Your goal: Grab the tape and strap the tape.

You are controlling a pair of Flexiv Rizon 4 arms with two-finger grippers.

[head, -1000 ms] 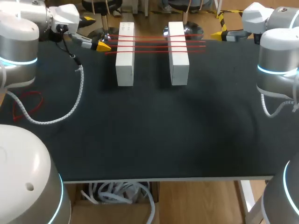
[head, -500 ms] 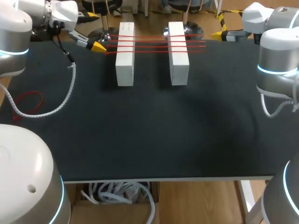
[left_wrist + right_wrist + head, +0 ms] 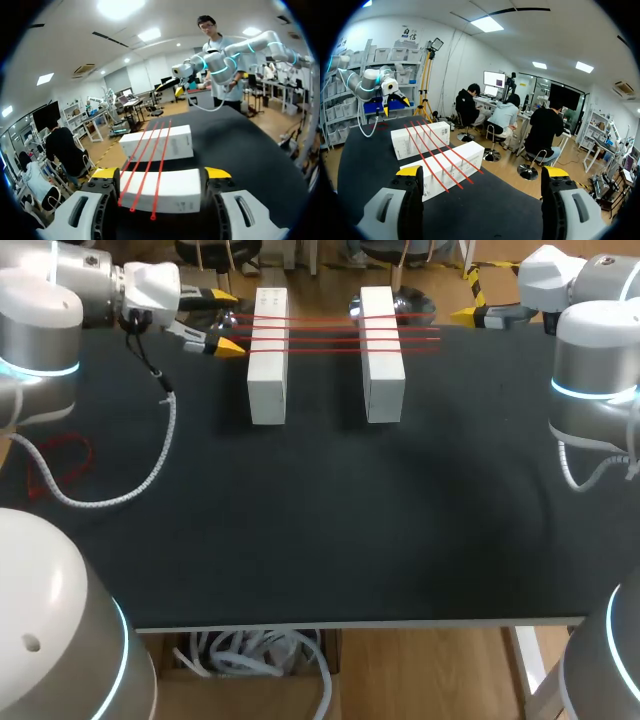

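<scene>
Four red tapes [image 3: 340, 332] are stretched across two white blocks [image 3: 267, 370] at the 12 o'clock edge of the table [image 3: 320, 520]. Their long axis runs from 9 o'clock to 3 o'clock in the head view.

The left gripper [image 3: 224, 324] is partly open and closing, with nothing gripped. It is placed just at 9 o'clock of the nearer block, with the tapes' loose ends lying at its 3 o'clock. In the left wrist view these ends [image 3: 131, 209] are seen straight ahead, between the spread fingers of the left gripper [image 3: 161, 174]; contact cannot be confirmed.

The right gripper [image 3: 482, 172] is spread wide and likewise empty, and is kept well apart at the tapes' 3 o'clock end. The left arm is judged the nearer for the grab.
</scene>
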